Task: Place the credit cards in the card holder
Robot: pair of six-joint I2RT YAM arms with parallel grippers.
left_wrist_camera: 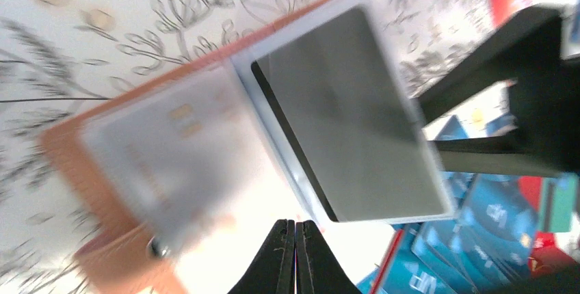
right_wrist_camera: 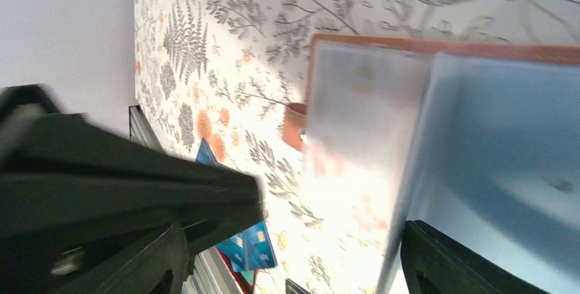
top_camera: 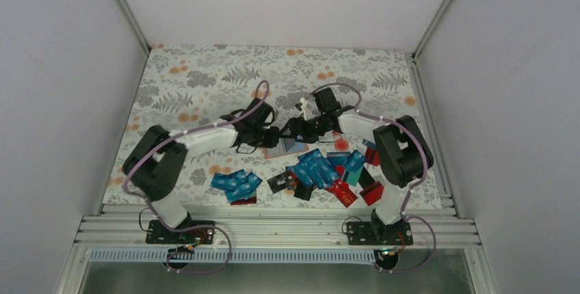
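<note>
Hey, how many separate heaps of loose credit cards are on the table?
2. A small mostly blue heap lies near the left arm; a bigger mixed heap of blue, red and black lies beside the right arm. Stray cards may be hidden under the arms.

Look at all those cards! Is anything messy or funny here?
Yes. The credit cards are not stacked. They lie in two messy heaps near the arms, overlapping and pointing every which way. The card holder lies open, and one plastic sleeve sticks out of it at a slant.

Left tool point(left_wrist_camera: 295, 229) closed tight, pointing inward; right tool point(right_wrist_camera: 297, 260) apparently spread wide, facing it.
</note>
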